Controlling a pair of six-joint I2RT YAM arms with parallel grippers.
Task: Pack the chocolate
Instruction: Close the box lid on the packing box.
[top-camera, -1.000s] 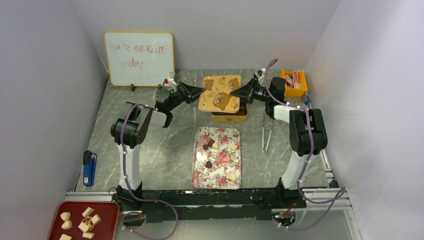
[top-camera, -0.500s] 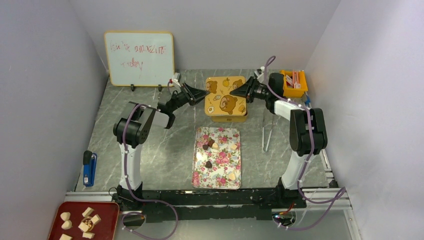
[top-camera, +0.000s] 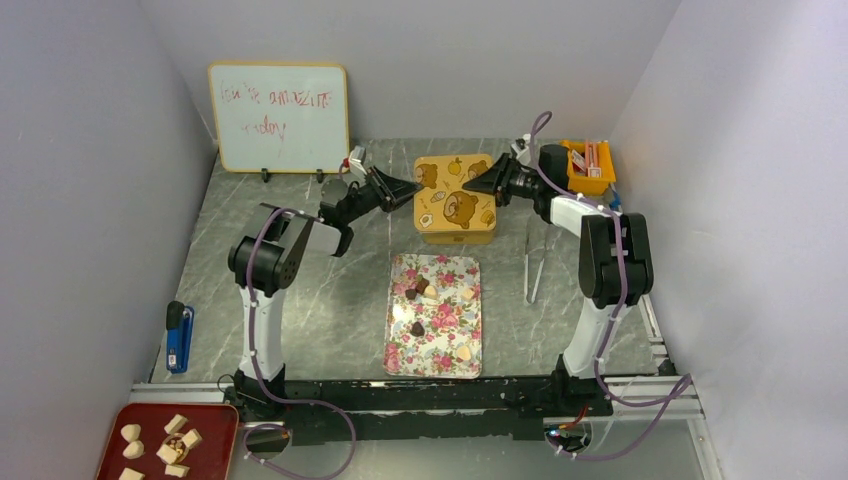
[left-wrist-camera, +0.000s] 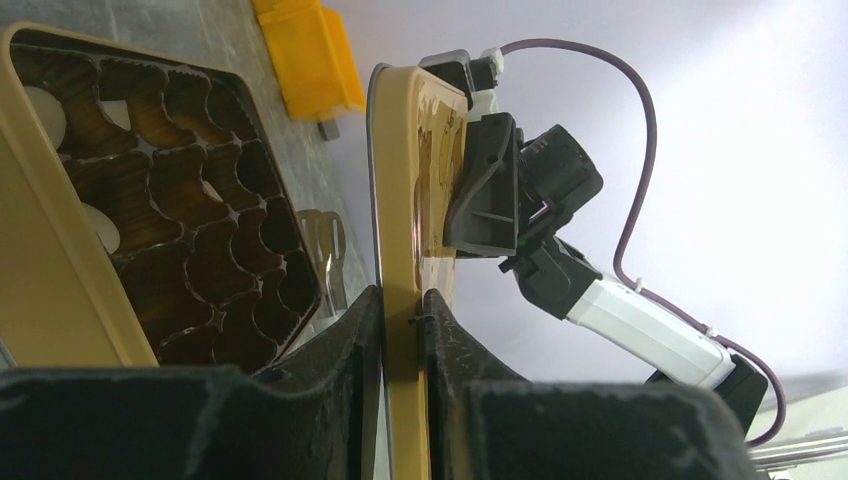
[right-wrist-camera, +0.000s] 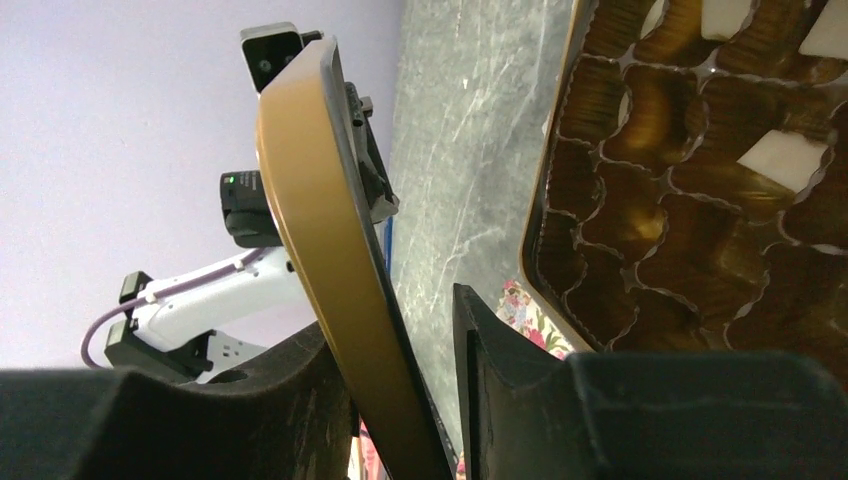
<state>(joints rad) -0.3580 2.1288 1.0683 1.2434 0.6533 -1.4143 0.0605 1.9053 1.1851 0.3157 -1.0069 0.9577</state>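
Observation:
Several pieces of chocolate (top-camera: 418, 291), dark and cream, lie on the floral tray (top-camera: 400, 352). A few cream pieces sit in the brown cups of the open yellow box (right-wrist-camera: 785, 158) (left-wrist-camera: 45, 115). The bear-printed lid (top-camera: 455, 196) hangs just above the box (top-camera: 458, 237), apart from it. My left gripper (top-camera: 410, 187) (left-wrist-camera: 400, 295) is shut on the lid's left rim (left-wrist-camera: 398, 200). My right gripper (top-camera: 472, 187) (right-wrist-camera: 395, 315) stands open around the right rim (right-wrist-camera: 310, 190); the rim rests against one finger and a gap shows at the other.
A whiteboard (top-camera: 278, 117) leans at the back left and a yellow bin (top-camera: 588, 166) sits at the back right. Metal tongs (top-camera: 535, 268) lie right of the floral tray. A blue tool (top-camera: 179, 336) lies at the left, and a red tray (top-camera: 205, 430) of beige chunks sits at the near left.
The lid has come down and to the right until it squares over the box. Both grippers moved with it. The right jaws have parted from the rim.

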